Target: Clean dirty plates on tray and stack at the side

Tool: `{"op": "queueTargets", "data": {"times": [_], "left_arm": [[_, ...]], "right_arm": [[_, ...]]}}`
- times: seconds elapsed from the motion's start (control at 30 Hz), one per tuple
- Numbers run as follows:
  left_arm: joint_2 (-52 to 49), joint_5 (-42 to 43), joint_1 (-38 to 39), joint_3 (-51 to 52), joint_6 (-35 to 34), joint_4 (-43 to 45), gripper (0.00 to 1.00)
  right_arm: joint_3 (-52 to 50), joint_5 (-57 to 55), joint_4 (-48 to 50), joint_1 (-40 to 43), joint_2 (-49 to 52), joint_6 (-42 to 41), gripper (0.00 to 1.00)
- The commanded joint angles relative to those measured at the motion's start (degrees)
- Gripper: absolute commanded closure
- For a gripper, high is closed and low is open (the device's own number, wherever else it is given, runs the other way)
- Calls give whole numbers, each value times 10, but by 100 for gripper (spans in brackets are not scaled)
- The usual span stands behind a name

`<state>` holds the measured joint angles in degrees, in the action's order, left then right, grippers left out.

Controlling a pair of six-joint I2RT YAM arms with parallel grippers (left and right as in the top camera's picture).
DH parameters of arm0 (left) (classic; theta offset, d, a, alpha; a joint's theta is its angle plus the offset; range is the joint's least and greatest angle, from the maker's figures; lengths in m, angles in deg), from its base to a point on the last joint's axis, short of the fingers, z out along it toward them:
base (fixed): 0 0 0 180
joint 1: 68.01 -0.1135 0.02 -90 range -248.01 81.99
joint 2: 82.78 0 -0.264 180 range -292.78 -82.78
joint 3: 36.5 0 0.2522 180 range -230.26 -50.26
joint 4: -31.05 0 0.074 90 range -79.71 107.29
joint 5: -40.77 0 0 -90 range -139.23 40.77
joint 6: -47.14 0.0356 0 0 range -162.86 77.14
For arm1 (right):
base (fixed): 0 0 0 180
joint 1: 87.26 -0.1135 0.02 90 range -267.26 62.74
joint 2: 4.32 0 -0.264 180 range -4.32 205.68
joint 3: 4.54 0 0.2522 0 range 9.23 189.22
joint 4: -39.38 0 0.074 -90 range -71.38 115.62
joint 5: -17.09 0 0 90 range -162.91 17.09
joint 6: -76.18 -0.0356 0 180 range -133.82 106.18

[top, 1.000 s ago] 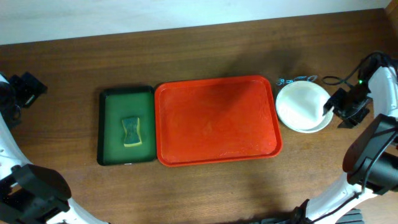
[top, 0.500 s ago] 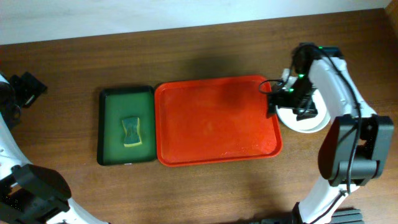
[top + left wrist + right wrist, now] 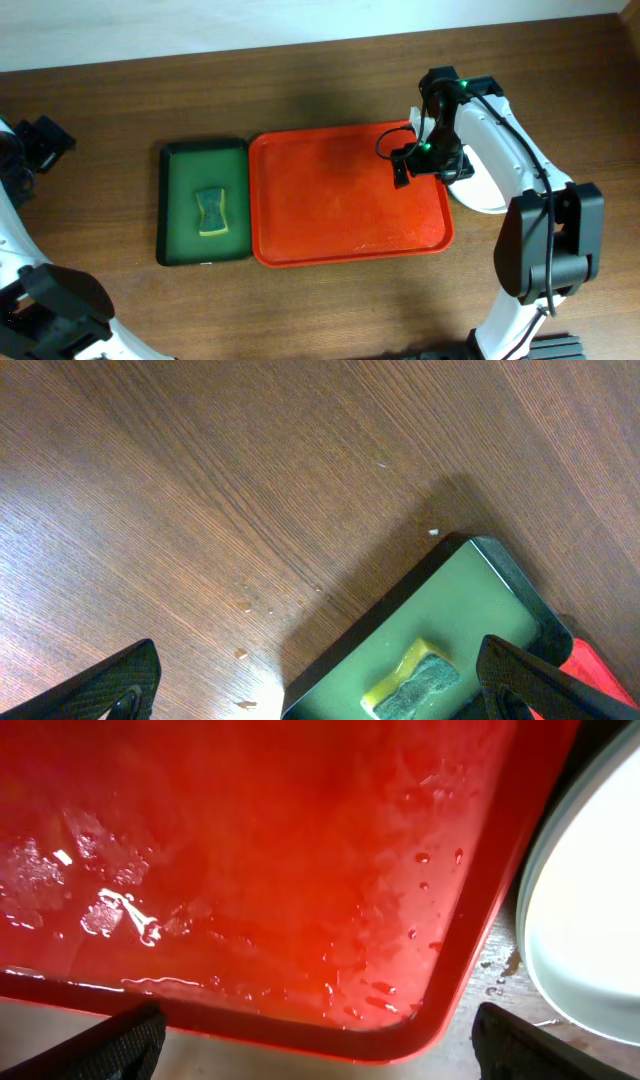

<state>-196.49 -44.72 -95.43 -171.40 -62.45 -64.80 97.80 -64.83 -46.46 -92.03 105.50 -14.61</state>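
The red tray (image 3: pixel 340 200) lies mid-table, wet and with no plates on it. The plates (image 3: pixel 488 192) sit stacked on the table just right of the tray, a white one on top, partly hidden by my right arm. In the right wrist view the stack's pale rim (image 3: pixel 590 910) shows beside the tray's corner (image 3: pixel 470 990). My right gripper (image 3: pixel 402 168) hovers over the tray's far right corner, open and holding nothing (image 3: pixel 320 1060). My left gripper (image 3: pixel 320 695) is open over bare table at the far left.
A dark green tray (image 3: pixel 205 203) with a yellow-green sponge (image 3: pixel 211 211) lies against the red tray's left side, also seen in the left wrist view (image 3: pixel 420 675). Small crumbs (image 3: pixel 243 653) dot the wood near it. A cable (image 3: pixel 480 127) lies behind the plates.
My right gripper opened off the white plate at the stack, and the arm swung left over the tray's far right corner. The left arm has not moved.
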Motion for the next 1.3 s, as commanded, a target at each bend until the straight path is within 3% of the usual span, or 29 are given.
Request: {"op": "queueTargets", "data": {"times": [0.0,0.33,0.5,0.63,0.7,0.83,0.97,1.17,1.27], "left_arm": [[10,6,-1,-7,-8,-1,1],[10,6,-1,-7,-8,-1,1],[10,6,-1,-7,-8,0,1],[10,6,-1,-7,-8,-1,1],[10,6,-1,-7,-8,-1,1],[10,6,-1,-7,-8,0,1],[10,6,-1,-7,-8,0,1],[10,6,-1,-7,-8,-1,1],[10,6,-1,-7,-8,-1,1]], "right_arm": [[-1,3,9,-29,-68,6,2],[-1,3,12,-50,-499,6,2],[-14,-17,78,-49,-696,41,2],[-184,-26,246,-45,-886,51,2],[-266,-27,322,-36,-935,51,2],[-526,-10,679,5,-1036,49,2],[-718,-21,927,7,-1093,49,2],[-854,-28,940,19,-1096,49,2],[-883,-32,887,23,-1096,49,2]]}}
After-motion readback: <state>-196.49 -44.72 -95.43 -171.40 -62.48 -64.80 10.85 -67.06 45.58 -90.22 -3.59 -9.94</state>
